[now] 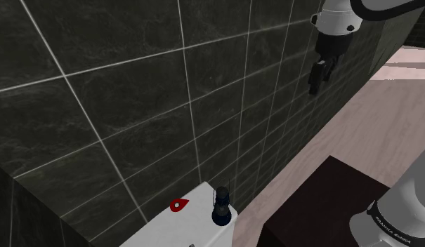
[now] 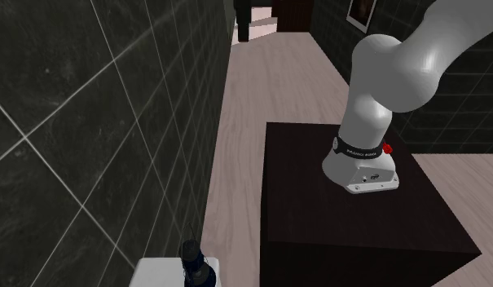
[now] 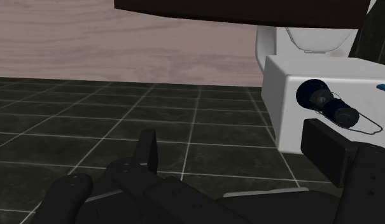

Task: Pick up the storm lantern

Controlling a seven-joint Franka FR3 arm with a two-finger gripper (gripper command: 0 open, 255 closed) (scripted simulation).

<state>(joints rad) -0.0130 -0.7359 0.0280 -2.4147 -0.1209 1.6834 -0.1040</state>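
The storm lantern (image 1: pixel 221 205) is small, dark blue and black, with a thin wire handle. It stands upright near the edge of a white toilet tank (image 1: pixel 197 228), close to the dark tiled wall. It also shows in the second exterior view as the lantern (image 2: pixel 195 265) on the tank (image 2: pixel 159 273), and in the wrist view as the lantern (image 3: pixel 326 106) on the tank (image 3: pixel 293 121). My gripper (image 1: pixel 316 85) hangs high beside the wall, far from the lantern. In the wrist view the gripper (image 3: pixel 238 153) is open, its black fingers (image 3: pixel 146 149) wide apart with nothing between them.
A dark tiled wall (image 1: pixel 133 105) runs along the tank. A small red object (image 1: pixel 178 205) lies on the tank lid beside the lantern. The white toilet bowl (image 3: pixel 312 35) sits below the tank. Pale wooden floor (image 2: pixel 253 106) separates the wall from the dark stand (image 2: pixel 350 212).
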